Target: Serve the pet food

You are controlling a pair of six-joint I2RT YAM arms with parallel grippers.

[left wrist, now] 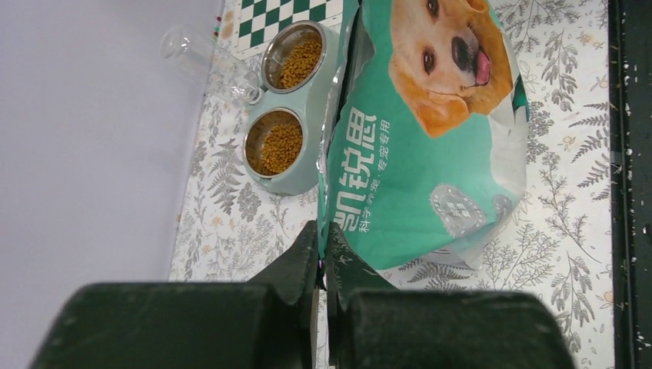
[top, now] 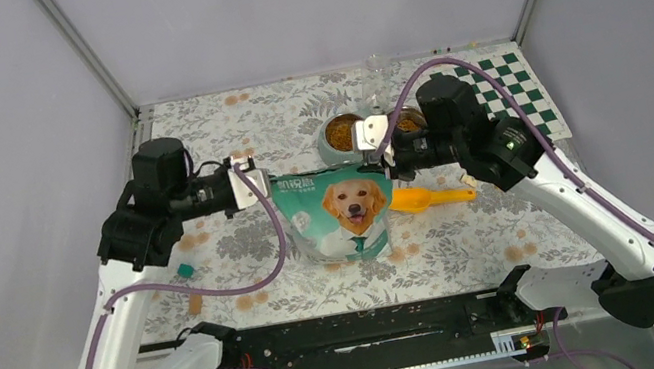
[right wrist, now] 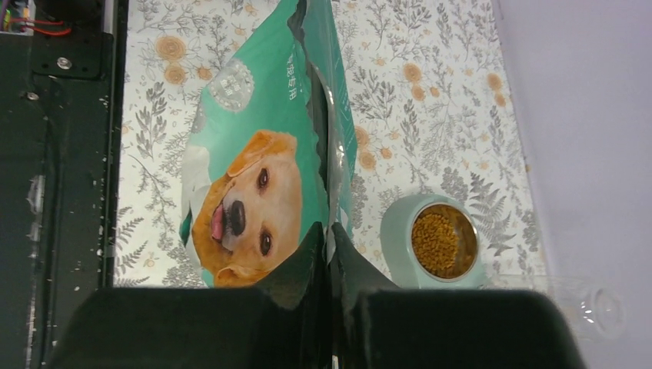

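So both arms are on the bag right now. The left gripper (left wrist: pixel 323 254) is clamped tight on the top seam of the teal dog bag (top: pixel 344 217) at roughly its 10 o'clock corner in the overhead view. The right gripper (right wrist: pixel 329 247) is pinched down the same way on the corner at about 2 o'clock. In both wrist views the fingers are squeezed flat with just the bag's edge between them, so nothing is loose. My guess is they've taken opposite corners so they can pull the mouth apart or keep the bag standing up. It's a floppy pouch and one pinch alone would let it sag. I can't tell whether the top is sealed or already open, though the right wrist view shows a dark slit along the seam. The pet food (left wrist: pixel 281 147) that's visible is already sitting in both bowls of the pale green double feeder (left wrist: pixel 307 173), at about 1 o'clock from the bag and close behind it. The yellow scoop (top: pixel 427 197) lies on the flowery tablecloth (top: pixel 221 122) at the bag's 3 o'clock, untouched, probably parked there for dipping in once the bag is open.
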